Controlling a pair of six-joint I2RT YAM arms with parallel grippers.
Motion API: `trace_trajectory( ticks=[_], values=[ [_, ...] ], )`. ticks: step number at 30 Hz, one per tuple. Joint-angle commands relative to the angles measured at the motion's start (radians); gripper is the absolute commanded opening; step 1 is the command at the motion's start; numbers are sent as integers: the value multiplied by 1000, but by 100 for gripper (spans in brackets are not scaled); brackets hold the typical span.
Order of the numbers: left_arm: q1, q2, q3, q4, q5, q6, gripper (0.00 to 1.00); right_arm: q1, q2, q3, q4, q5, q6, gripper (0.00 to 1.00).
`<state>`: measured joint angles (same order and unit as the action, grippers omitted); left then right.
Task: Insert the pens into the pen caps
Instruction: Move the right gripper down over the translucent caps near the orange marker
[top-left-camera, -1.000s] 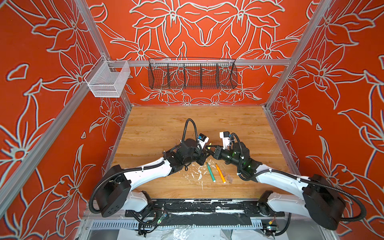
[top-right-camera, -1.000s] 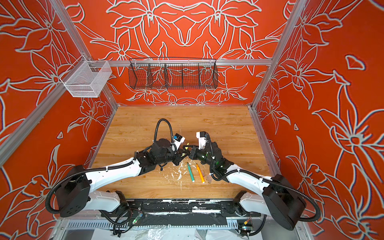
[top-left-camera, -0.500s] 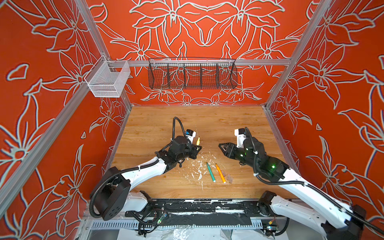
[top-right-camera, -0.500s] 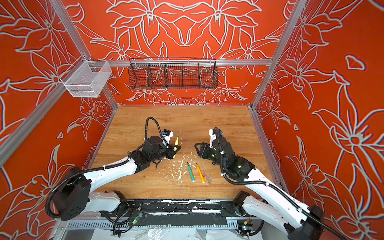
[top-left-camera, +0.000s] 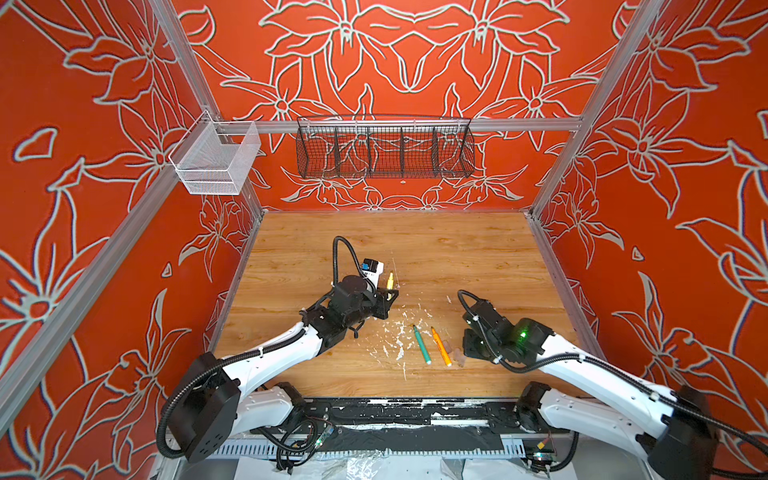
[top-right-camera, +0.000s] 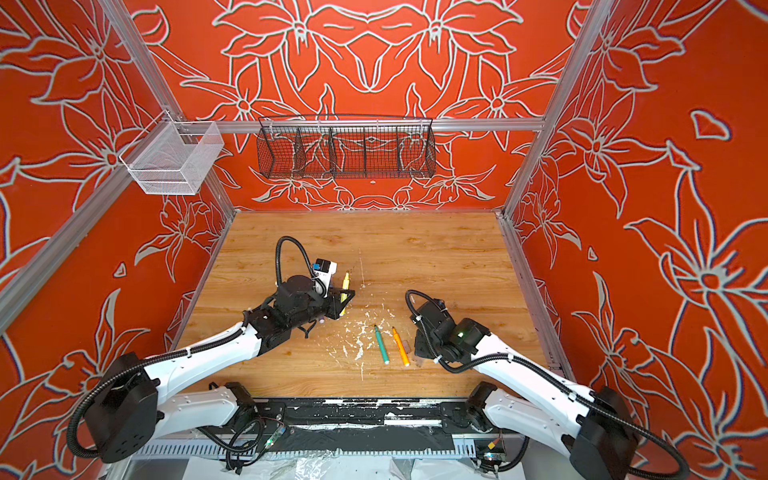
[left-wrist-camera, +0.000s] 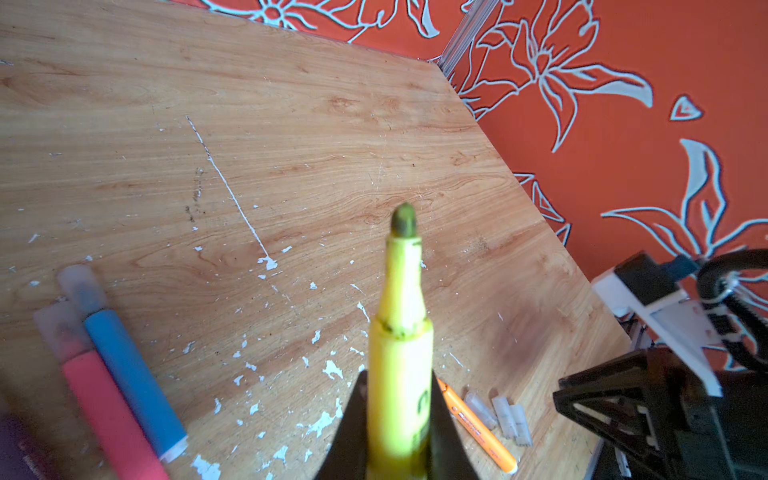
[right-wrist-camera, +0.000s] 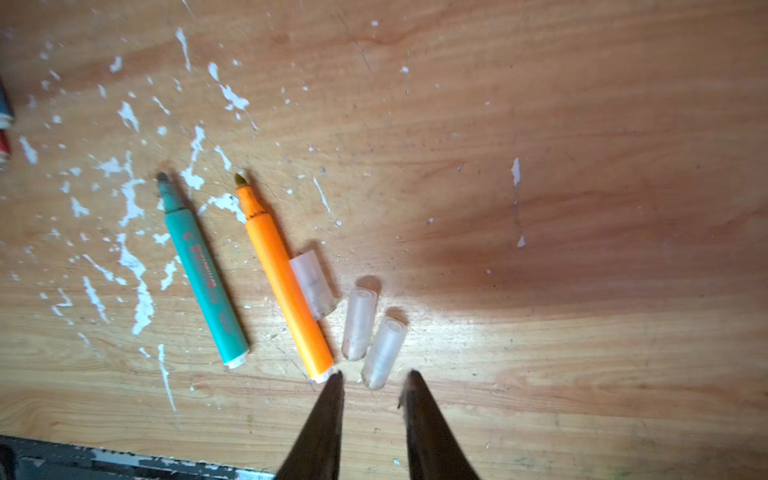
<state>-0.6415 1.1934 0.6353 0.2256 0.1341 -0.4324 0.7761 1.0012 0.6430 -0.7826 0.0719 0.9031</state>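
Note:
My left gripper (left-wrist-camera: 399, 419) is shut on the yellow pen (left-wrist-camera: 399, 332), whose bare tip points away from the wrist; in both top views this pen (top-left-camera: 390, 280) (top-right-camera: 345, 286) stands tilted above the table's middle. The green pen (right-wrist-camera: 199, 270) and the orange pen (right-wrist-camera: 286, 282) lie uncapped near the front. Three loose pen caps (right-wrist-camera: 311, 286) (right-wrist-camera: 359, 324) (right-wrist-camera: 384, 351) lie beside the orange one. My right gripper (right-wrist-camera: 375, 376) hangs open just over the end of the nearest cap. A blue pen (left-wrist-camera: 129, 374) and a pink pen (left-wrist-camera: 108, 411) lie capped side by side.
White flecks (top-left-camera: 395, 332) litter the wood around the pens. On the back wall hangs a black wire basket (top-left-camera: 384, 147), and a white mesh basket (top-left-camera: 216, 160) sits at the left corner. A black rail (top-left-camera: 415, 415) runs along the front edge.
The two grippers met at the middle a second ago and have since parted. The left drew back with the yellow pen. The right swung out, then came down over the loose caps.

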Motion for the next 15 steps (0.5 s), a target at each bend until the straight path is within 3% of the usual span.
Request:
trace_trajectory(
  ticks=[1, 15],
  values=[
    [0, -37, -9, 21, 4, -9, 0, 30, 47, 0, -36, 33, 38, 27],
    [0, -48, -17, 27, 8, -13, 0, 85, 135, -70, 51, 26, 86, 27]
  ],
)
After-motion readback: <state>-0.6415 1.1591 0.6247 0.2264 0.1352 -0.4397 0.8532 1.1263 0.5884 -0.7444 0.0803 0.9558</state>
